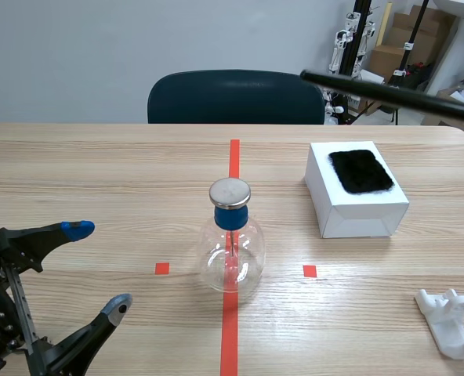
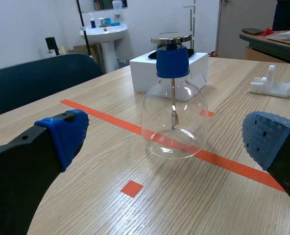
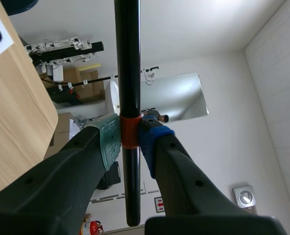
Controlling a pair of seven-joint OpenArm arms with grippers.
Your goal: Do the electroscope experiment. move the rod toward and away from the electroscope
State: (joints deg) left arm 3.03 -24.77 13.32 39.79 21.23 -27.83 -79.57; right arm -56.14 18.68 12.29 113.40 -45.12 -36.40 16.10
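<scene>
Low at the near left, the left gripper point(image 1: 99, 268) rests close above the tabletop point(image 1: 91, 168) with its two fingers spread wide and nothing between them. One blue pad point(image 1: 78, 229) sits farther out, and the other, greyer pad point(image 1: 119, 305) sits nearer in.

Ahead of this gripper, framed by the gap between its fingers but well clear of both, stands the electroscope point(image 1: 232, 249). It is a clear round glass flask, upright on the red tape line point(image 1: 230, 329). A blue stopper point(image 1: 230, 217) closes its neck, and a flat metal disc point(image 1: 230, 192) sits on top. A thin stem hangs down inside the glass.

Beyond the electroscope, off to that gripper's right, a white box point(image 1: 357, 207) lies on the tabletop. A black fur patch point(image 1: 361, 171) lies on its upper face. Nearer, at the right edge of the tabletop, sits a white plastic holder point(image 1: 451, 323).

The right gripper point(image 3: 130, 139) is clamped on the rod point(image 1: 389, 92), a long black bar. Its pads press from either side on an orange-red band point(image 3: 131, 131) that circles the bar. The rod runs well past the fingers both ahead of and behind them. In the scene view it is raised high above the far right of the tabletop. Its free end points toward the middle, above and beyond the white box, and is well apart from the metal disc.

A dark blue chair point(image 1: 236, 98) stands behind the far edge of the tabletop.
</scene>
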